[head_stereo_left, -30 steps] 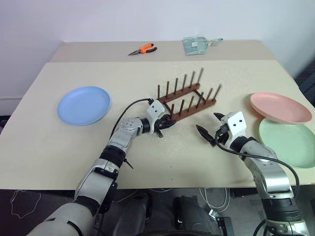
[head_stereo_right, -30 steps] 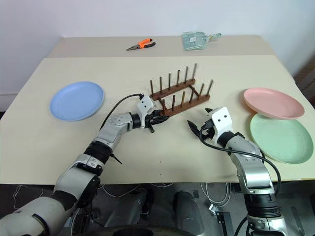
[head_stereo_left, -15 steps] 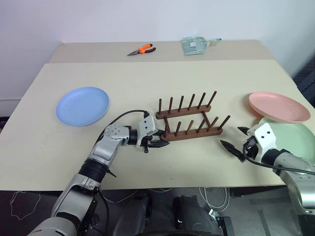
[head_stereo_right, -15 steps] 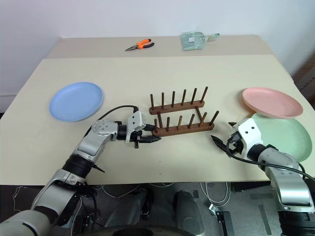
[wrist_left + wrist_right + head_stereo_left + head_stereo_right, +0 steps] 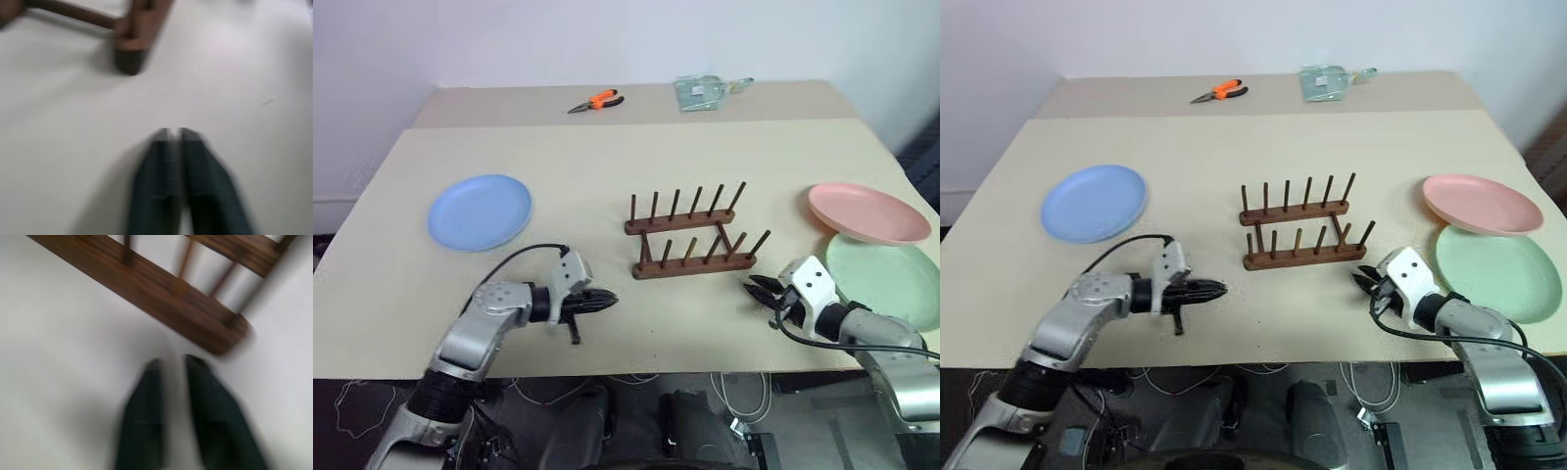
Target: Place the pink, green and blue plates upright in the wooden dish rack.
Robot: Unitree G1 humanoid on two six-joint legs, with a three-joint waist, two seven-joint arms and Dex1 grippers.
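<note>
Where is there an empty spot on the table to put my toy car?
Bare table lies between the blue plate and the wooden dish rack. It is crowded at the right edge, where the pink plate overlaps the green plate.

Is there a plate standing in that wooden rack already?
No, the wooden dish rack holds only bare pegs; the blue plate, pink plate and green plate lie outside it.

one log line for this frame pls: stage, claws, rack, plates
stage: no plate racked yet | left claw: shut, empty | right claw: shut, empty | wooden dish rack: empty | blue plate, pink plate, green plate: on table
</note>
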